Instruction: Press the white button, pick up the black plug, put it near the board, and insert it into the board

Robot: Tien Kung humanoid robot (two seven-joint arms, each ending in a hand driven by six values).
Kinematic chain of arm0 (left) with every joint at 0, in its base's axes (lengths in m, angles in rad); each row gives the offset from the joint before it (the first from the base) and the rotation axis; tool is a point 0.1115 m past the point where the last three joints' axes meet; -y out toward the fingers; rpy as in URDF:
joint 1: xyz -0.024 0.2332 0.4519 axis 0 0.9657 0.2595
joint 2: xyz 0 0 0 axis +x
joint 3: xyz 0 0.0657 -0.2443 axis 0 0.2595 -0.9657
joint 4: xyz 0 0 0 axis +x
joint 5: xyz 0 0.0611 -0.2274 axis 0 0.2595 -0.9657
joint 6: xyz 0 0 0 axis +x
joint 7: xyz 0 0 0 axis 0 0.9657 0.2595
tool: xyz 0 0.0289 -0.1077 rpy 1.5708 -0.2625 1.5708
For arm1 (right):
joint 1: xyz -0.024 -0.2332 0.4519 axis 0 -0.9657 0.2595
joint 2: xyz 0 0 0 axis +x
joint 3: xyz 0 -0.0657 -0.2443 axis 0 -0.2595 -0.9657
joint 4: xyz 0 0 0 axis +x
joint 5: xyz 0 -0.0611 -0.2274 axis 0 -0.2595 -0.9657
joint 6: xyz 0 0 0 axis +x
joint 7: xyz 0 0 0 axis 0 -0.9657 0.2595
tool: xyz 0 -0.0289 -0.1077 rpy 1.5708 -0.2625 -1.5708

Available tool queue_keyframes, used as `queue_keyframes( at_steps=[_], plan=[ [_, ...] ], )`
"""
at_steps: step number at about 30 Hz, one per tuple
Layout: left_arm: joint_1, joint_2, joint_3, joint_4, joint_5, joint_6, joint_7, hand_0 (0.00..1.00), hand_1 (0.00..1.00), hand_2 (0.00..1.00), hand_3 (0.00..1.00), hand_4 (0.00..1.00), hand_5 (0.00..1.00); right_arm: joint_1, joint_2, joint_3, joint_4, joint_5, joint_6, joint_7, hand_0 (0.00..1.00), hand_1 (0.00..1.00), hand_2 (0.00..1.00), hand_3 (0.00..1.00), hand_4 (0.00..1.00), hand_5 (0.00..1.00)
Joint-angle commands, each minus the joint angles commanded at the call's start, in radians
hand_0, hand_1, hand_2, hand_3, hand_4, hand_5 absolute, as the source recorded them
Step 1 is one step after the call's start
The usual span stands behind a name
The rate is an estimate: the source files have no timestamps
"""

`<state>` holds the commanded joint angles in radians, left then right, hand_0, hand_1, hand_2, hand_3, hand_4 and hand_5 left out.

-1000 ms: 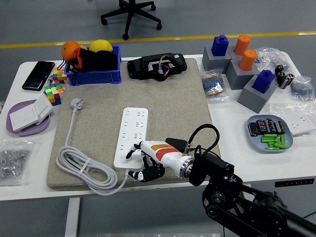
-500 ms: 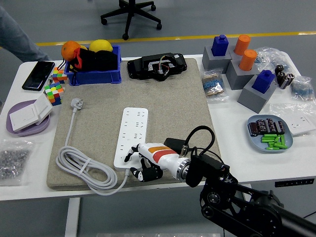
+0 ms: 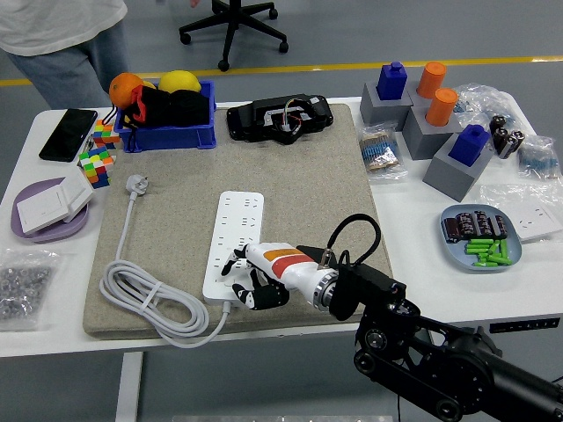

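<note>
A white power strip (image 3: 234, 239) lies lengthwise on the grey mat (image 3: 299, 189). Its white cable (image 3: 149, 299) coils at the mat's near left and ends in a white plug (image 3: 135, 184). My right hand (image 3: 244, 280) reaches in from the lower right and hovers over the strip's near end, fingers curled and pointing left and slightly down, holding nothing. The hand hides the strip's near end, so whether a fingertip touches it cannot be told. A black plug unit with wires (image 3: 281, 119) lies at the mat's far edge. My left arm is out of view.
A blue bin (image 3: 167, 134) with fruit and black items stands at the far left, beside puzzle cubes (image 3: 95, 163) and a phone (image 3: 68, 134). Grey blocks with blue and orange pegs (image 3: 422, 114) and a plate of parts (image 3: 480, 237) fill the right. A person (image 3: 66, 35) stands at the far left.
My right hand has edged left and a little farther over the strip's near end. A person has walked into view at the table's far left corner.
</note>
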<state>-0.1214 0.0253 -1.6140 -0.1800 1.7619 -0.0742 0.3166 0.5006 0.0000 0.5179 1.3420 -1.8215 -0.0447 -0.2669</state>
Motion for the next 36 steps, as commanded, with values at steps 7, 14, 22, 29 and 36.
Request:
queue_keyframes(
  at_steps=[7, 14, 22, 29, 36],
  plan=[
    [0.0, 0.0, 0.0, 0.0, 0.0, 0.0, 0.0, 0.65, 0.64, 0.632, 0.675, 0.518, 0.104, 0.003, 0.0, -0.014, -0.017, -0.003, -0.004, 0.004, 0.002, 0.037, 0.175, 0.62, 0.295, 0.037],
    [-0.001, 0.0, 0.0, 0.0, -0.001, 0.0, 0.001, 0.65, 0.64, 0.632, 0.675, 0.517, 0.104, 0.007, 0.0, -0.023, -0.029, -0.008, -0.008, 0.009, 0.002, 0.037, 0.173, 0.614, 0.227, 0.002],
    [-0.002, -0.001, 0.003, 0.0, -0.01, 0.0, 0.0, 0.65, 0.64, 0.631, 0.674, 0.514, 0.101, 0.009, 0.0, -0.04, -0.039, -0.019, -0.011, 0.012, 0.002, 0.038, 0.172, 0.611, 0.222, 0.002],
    [-0.004, -0.001, 0.004, 0.0, -0.011, 0.0, 0.0, 0.65, 0.64, 0.631, 0.674, 0.513, 0.099, 0.012, 0.0, -0.049, -0.048, -0.028, -0.019, 0.022, 0.002, 0.037, 0.172, 0.61, 0.217, 0.002],
    [-0.004, -0.001, 0.003, 0.0, -0.01, 0.0, 0.0, 0.65, 0.64, 0.631, 0.674, 0.513, 0.099, 0.017, 0.0, -0.061, -0.058, -0.058, -0.054, 0.055, 0.002, 0.037, 0.172, 0.608, 0.216, 0.002]
  ],
)
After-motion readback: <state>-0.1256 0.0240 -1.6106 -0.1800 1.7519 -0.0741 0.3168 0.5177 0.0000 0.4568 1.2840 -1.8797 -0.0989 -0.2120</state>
